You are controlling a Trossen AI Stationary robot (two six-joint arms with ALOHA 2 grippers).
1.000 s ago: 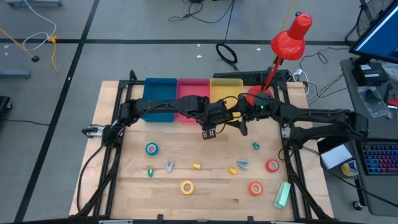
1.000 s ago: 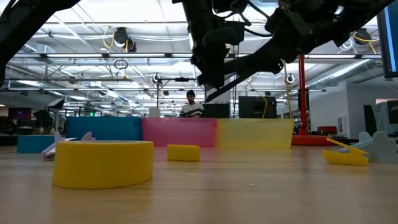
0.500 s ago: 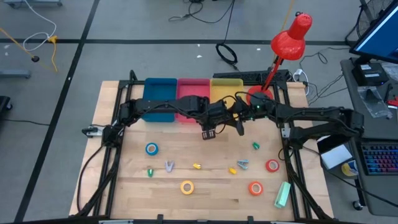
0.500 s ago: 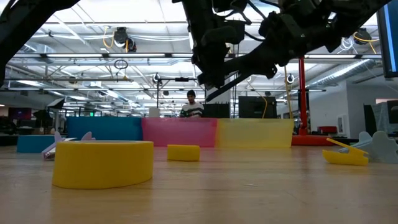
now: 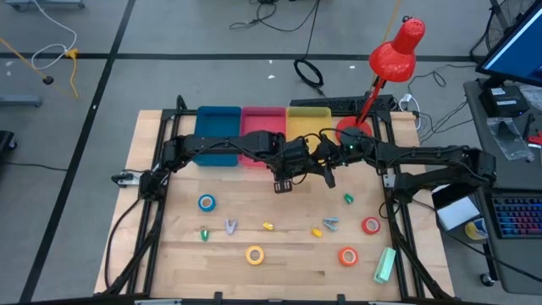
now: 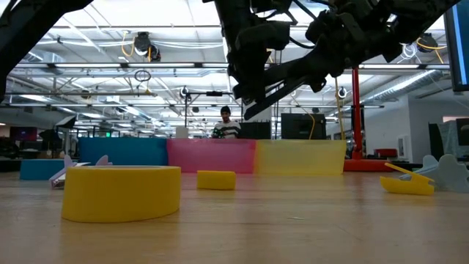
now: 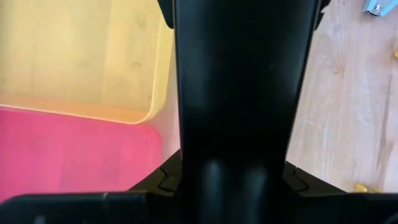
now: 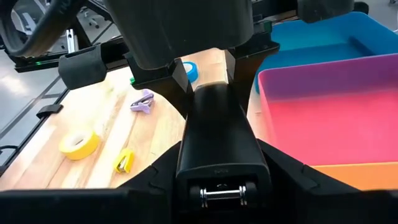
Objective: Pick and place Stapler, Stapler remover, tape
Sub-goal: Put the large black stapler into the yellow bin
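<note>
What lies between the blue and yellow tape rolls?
A pale clawed staple remover lies between the blue tape roll and the yellow tape roll, touching neither; the high view shows it.

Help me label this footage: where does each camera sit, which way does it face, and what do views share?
High view: overhead, looking straight down; both arms meet above the table.
Low view: table height, looking across at the yellow tape; arms overhead.
Left wrist view: on the left arm, facing the yellow bin; a dark object blocks it.
Right wrist view: on the right arm, facing the pink bin.
Shared: the yellow tape shows in the high, low and right wrist views.
</note>
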